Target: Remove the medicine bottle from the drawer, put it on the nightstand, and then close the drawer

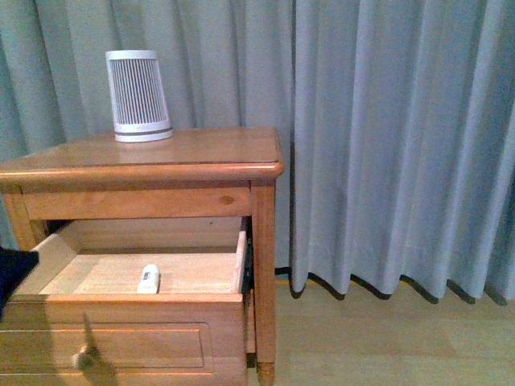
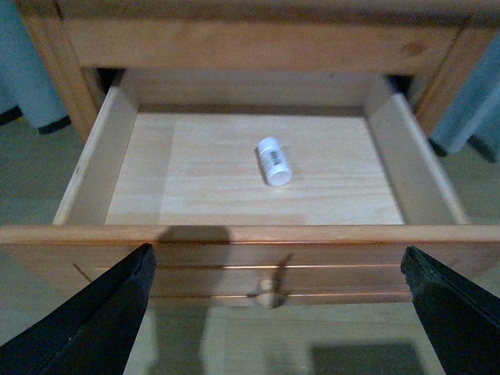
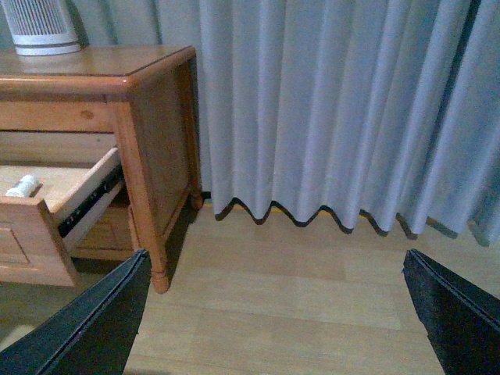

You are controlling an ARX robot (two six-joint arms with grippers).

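A grey curtain hangs behind the nightstand, whose upper drawer stands pulled out, and a white ribbed device stands upright on its top. The left tool hovers spread wide before the drawer and the right tool is spread wide above the floor. The medicine bottle lies on its side on the drawer's bottom
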